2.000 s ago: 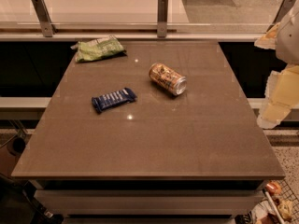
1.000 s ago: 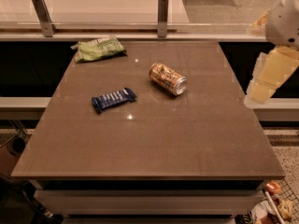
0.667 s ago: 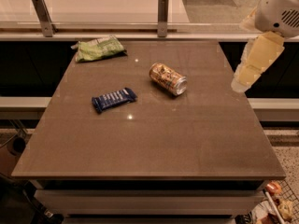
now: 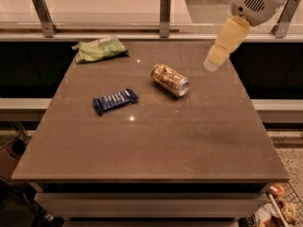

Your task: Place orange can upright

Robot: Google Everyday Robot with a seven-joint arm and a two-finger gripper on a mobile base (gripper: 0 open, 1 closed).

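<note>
Here we see a brown desk before a railed white counter: a green packet near its far-left corner, a blue candy bar left of centre, the orange can lying on its side near centre, and the gripper above the far-right edge; whether it is open, we cannot tell.

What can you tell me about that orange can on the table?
The small cylindrical metal can, orange-gold patterned with silver ends, lies on its side near the middle of the brown table, one silver end facing front right. Only the table touches it; the blue wrapped candy bar lies apart to its left. The robot's cream pincer hangs up to its right, clear of it.
</note>
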